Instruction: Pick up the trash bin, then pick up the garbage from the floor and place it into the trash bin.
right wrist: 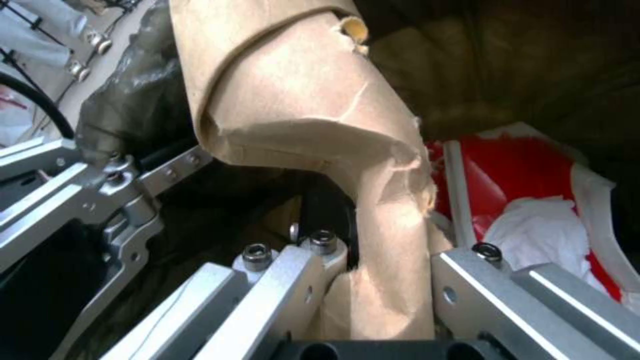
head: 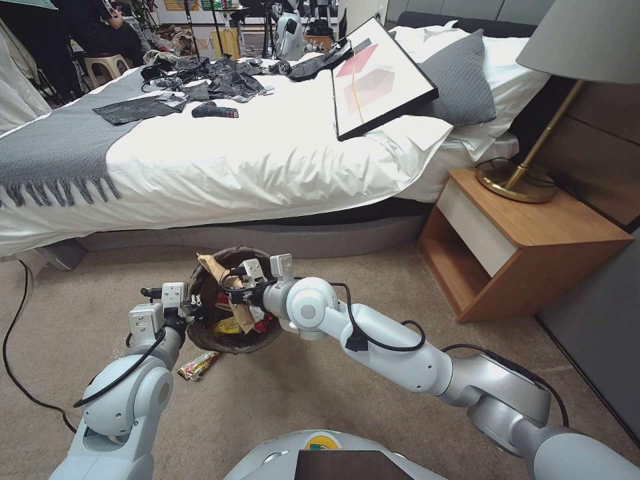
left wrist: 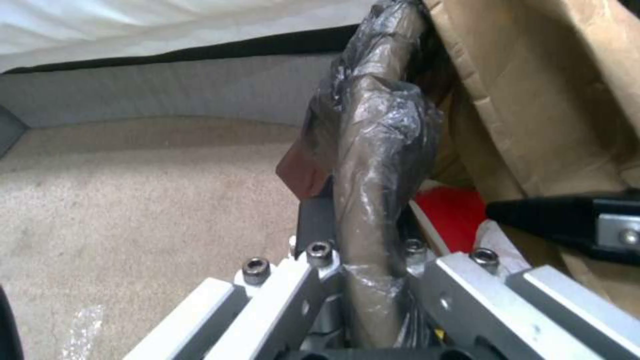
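Note:
The trash bin (head: 230,343), lined with a dark bag, sits tilted just above the carpet in front of the bed. My left gripper (head: 192,301) is shut on its bagged rim (left wrist: 373,165). My right gripper (head: 235,285) reaches into the bin's mouth and is shut on a strip of crumpled brown paper garbage (right wrist: 313,110) that stands up past the rim. Inside the bin lie a red wrapper (right wrist: 527,165), white tissue (right wrist: 540,230) and a yellow wrapper (head: 229,326). One more yellow-red wrapper (head: 198,365) lies on the carpet by the bin's near side.
The bed (head: 253,160) runs across just behind the bin. A wooden nightstand (head: 513,247) with a lamp (head: 527,180) stands to the right. A black cable (head: 20,347) loops over the carpet on the left. Open carpet lies to the bin's right.

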You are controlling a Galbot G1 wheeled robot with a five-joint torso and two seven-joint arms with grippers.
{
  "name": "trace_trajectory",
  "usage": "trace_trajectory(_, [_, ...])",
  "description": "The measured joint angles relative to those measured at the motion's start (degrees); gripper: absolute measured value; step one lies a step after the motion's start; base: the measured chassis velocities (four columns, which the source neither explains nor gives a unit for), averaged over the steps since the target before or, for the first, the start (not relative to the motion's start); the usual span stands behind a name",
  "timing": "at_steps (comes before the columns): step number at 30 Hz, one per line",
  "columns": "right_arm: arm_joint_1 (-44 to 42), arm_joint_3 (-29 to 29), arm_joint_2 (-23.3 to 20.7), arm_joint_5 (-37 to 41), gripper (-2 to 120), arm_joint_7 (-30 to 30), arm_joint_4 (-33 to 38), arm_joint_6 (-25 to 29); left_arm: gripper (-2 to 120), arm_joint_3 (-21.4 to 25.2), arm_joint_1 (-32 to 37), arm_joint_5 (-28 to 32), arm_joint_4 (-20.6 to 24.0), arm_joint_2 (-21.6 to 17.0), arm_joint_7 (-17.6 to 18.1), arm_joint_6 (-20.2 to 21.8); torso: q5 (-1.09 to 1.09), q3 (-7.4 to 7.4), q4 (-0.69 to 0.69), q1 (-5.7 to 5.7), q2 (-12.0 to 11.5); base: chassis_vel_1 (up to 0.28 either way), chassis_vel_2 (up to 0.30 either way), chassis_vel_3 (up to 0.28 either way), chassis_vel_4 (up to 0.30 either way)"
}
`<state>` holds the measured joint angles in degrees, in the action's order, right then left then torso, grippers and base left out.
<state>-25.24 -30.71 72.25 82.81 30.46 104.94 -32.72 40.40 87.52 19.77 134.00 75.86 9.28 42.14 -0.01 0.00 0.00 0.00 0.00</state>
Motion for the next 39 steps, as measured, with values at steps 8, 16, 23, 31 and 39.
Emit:
trace_trajectory(8, [-1.0, -0.6, 1.3, -1.8, 23, -0.2, -2.7, 0.5, 0, 0.0, -0.2, -0.1, -0.2, 0.1, 0.0, 0.0, 0.0, 0.0, 0.0, 0.0, 0.0, 0.0, 0.0, 0.0, 0.0])
trace_trajectory(16, [-1.6, -0.8, 2.2, -2.2, 50, -0.2, -3.9, 0.8, 0, 0.0, -0.2, -0.1, -0.4, 0.2, 0.0, 0.0, 0.01, 0.0, -0.01, 0.0, 0.0, 0.0, 0.0, 0.0, 0.0])
trace_trajectory(23, [-1.6, -1.1, 2.5, -2.4, 70, 0.1, -3.9, 0.8, 0, 0.1, -0.3, -0.1, -0.5, 0.2, 0.0, 0.0, 0.01, 0.0, -0.01, 0.0, 0.0, 0.0, 0.0, 0.0, 0.0])
trace_trajectory(31, [-1.5, -1.7, 3.0, -2.4, 100, 2.0, -3.7, 0.4, 0, -0.1, -0.6, -0.1, -0.7, 0.3, -0.1, 0.0, 0.01, 0.0, -0.01, 0.0, 0.0, 0.0, 0.0, 0.0, 0.0])
trace_trajectory(39, [-1.4, -1.3, 2.6, -3.1, 100, 2.1, -4.0, 0.3, 0, -0.1, -0.6, -0.2, -1.0, 0.3, -0.1, 0.0, 0.01, 0.0, -0.01, 0.0, 0.0, 0.0, 0.0, 0.0, 0.0])
